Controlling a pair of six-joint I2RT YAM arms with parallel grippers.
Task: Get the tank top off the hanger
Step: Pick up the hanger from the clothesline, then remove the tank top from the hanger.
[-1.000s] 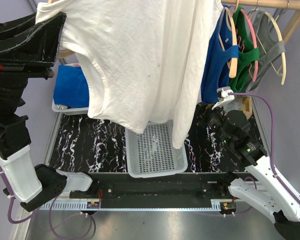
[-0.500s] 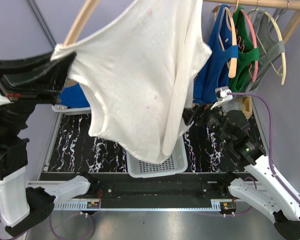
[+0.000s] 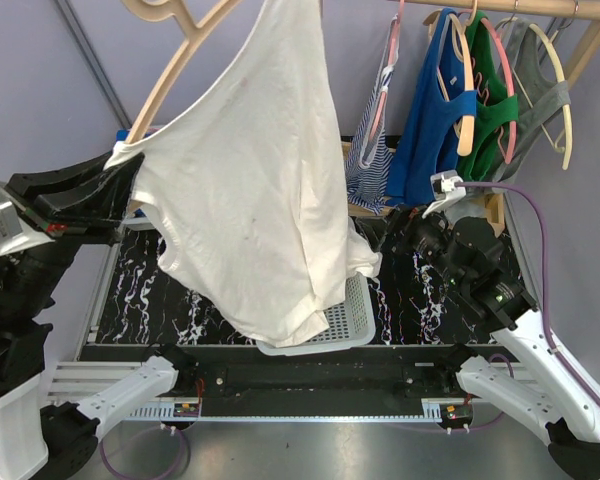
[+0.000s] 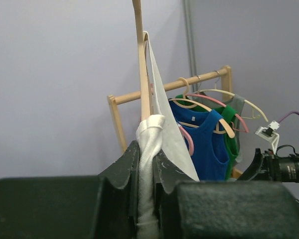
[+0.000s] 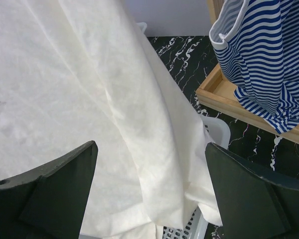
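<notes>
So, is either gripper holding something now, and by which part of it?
The left gripper pinches the white fabric tank top by its bunched shoulder strap. The right gripper is open, holding nothing.

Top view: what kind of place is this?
Probably a robot lab staged as a laundry corner: a wooden clothes rack with hung tank tops, a white basket on a marbled table, and two robot arms.

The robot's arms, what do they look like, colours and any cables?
Both arms mix white shells with black joints. The right arm carries a purple cable ending in a white plug; the left arm trails a purple loop. The left gripper and right gripper have chunky matte black fingers.
</notes>
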